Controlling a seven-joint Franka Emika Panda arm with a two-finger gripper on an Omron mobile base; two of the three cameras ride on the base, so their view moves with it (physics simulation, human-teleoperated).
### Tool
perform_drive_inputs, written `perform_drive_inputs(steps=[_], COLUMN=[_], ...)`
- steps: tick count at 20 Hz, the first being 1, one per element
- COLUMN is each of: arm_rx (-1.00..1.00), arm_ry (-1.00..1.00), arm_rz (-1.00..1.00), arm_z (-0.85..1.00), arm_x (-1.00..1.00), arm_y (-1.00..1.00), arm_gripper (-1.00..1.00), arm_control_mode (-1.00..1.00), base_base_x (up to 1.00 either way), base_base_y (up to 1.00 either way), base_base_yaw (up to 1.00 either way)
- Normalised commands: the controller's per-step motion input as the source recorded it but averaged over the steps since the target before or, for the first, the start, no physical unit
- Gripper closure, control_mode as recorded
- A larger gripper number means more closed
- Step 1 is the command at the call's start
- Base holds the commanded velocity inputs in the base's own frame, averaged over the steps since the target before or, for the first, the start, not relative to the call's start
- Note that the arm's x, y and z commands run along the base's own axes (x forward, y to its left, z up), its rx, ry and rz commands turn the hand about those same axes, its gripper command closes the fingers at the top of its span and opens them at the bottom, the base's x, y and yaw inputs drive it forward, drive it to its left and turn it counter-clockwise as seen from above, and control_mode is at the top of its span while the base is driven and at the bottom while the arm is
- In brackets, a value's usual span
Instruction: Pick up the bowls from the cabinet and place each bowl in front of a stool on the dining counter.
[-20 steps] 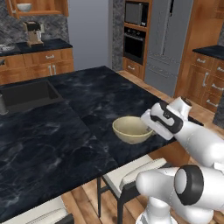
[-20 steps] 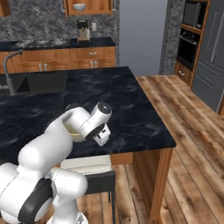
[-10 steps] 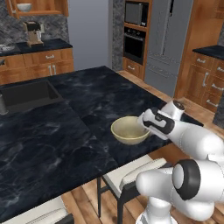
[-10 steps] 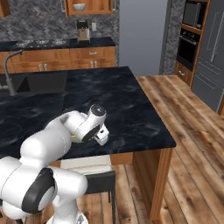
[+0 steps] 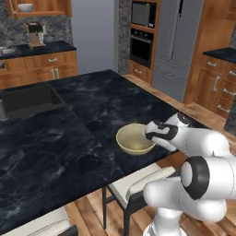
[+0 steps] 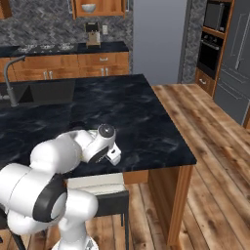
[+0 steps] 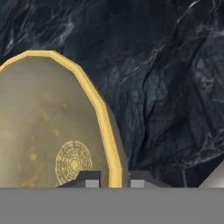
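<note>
Black marbled stone covers the dining counter (image 5: 69, 138), which fills the middle of the kitchen on its reddish-brown wood base. Near its front edge, the olive-tan bowl (image 5: 134, 139) with cream inside sits at or just above the stone; whether its foot is fully down cannot be told. Directly below that edge stands 1 stool (image 5: 138, 182) with a pale cushioned seat, so the bowl is already in front of a seat.

Gripper (image 5: 152, 133) condition: jaws closed on the bowl's right-hand rim, 1 finger inside the wall and 1 outside, as the hand view confirms with the yellow rim (image 7: 107, 131) running between the 2 dark tips.

Recommendation for the step in hand, judged as the pick-up: keep the jaws closed on the rim, then lift straight and level until the foot leaves the stone. A rim grip invites tipping, so any sideways pull on lifting would drag or rock the bowl toward the counter edge. Raise the bowl clear of the counter before swinging away.

Count:
- Bowls: 2. This 1 on the counter; a second, pale bowl (image 6: 88, 8) rests on the shelf of the open wall cabinet (image 6: 117, 6) at the far wall.
- Stools: 2 seen, the second stool (image 5: 44, 227) partly visible at the lower left of the left base view.
- Grippers: 1.
- Sink (image 5: 27, 99) set into the counter: 1
</note>
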Motion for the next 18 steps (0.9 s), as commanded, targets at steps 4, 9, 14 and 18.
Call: perform_drive_inputs(steps=[4,9,14,18], arm_rx=[0.0,0.0,-0.01,-0.09], arm_ry=[-0.06,-0.03,-0.09,-0.14], arm_rz=[0.0,0.0,-0.02,0.0], arm_z=[-0.45,-0.17,0.71,1.0], arm_x=[0.4,0.21,-0.25,-0.05], arm_y=[0.04,0.05,-0.07,-0.1], arm_gripper=[1.0,-1.0,-1.0,-1.0], arm_control_mode=[-1.0,-1.0,-1.0,-1.0], base_base_x=[0.0,0.0,0.0,0.0], base_base_y=[0.0,0.0,0.0,0.0], base_base_yaw=[0.0,0.0,0.0,0.0])
